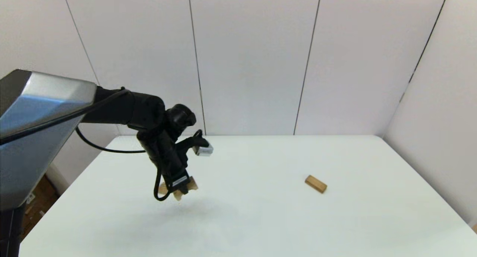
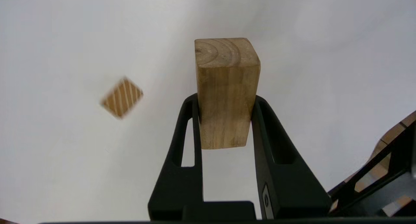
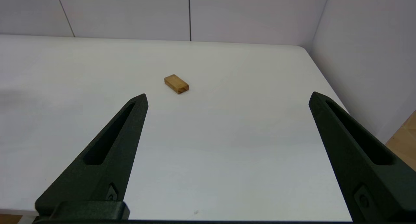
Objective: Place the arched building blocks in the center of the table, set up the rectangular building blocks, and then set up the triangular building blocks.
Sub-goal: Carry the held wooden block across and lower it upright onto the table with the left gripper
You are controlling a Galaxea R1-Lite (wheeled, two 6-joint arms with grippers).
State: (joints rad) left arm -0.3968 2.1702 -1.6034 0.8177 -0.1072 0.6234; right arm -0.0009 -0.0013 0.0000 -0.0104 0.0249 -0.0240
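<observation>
3 wooden blocks — 1 arched block (image 2: pixel 227 91), 1 rectangular block (image 1: pixel 316 184), 1 triangular block (image 2: pixel 122 97) — on 1 table (image 1: pixel 261 219).

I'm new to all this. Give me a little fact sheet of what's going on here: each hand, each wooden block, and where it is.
left hand: shut on the arched block, held above the table's left part
arched block: off the table, gripped between the fingers
right hand: open, empty, parked high above the table's near right side
rectangular block: lying flat on the table's right part, untouched
triangular block: lying on the table below the left hand
table: white
</observation>
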